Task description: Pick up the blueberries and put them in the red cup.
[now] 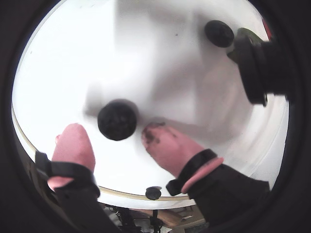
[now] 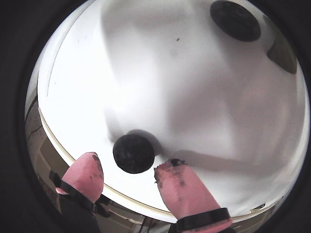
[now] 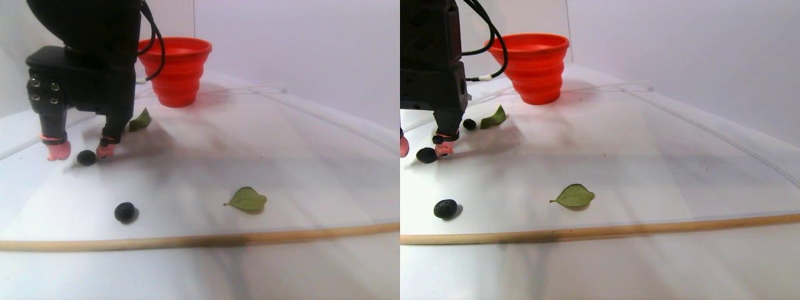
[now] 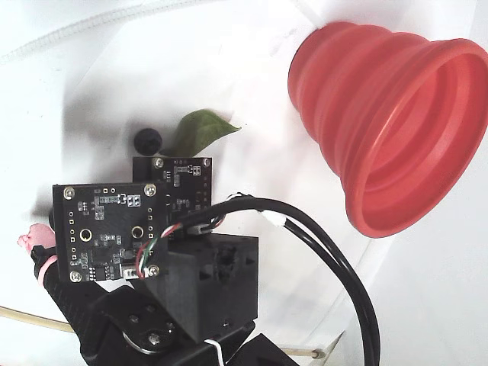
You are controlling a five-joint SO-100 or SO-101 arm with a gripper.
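Note:
A blueberry (image 1: 117, 120) (image 2: 133, 153) lies on the white table between my two pink fingertips (image 1: 73, 143), with a gap on each side. My gripper (image 1: 112, 128) (image 2: 130, 160) (image 3: 78, 153) is open and low over the table around this berry (image 3: 86, 157). A second blueberry (image 3: 125, 211) rests near the wooden front edge. A third (image 4: 148, 140) (image 1: 219, 33) sits beside a green leaf (image 4: 200, 130). The red cup (image 3: 175, 70) (image 4: 396, 130) stands upright at the back, beyond the arm. Its inside is partly visible.
Another green leaf (image 3: 248, 199) lies to the right in the stereo pair view. A wooden strip (image 3: 250, 239) marks the table's front edge. Black cables (image 4: 335, 259) run from the arm past the cup. A camera housing (image 1: 257, 63) juts in on the right of a wrist view.

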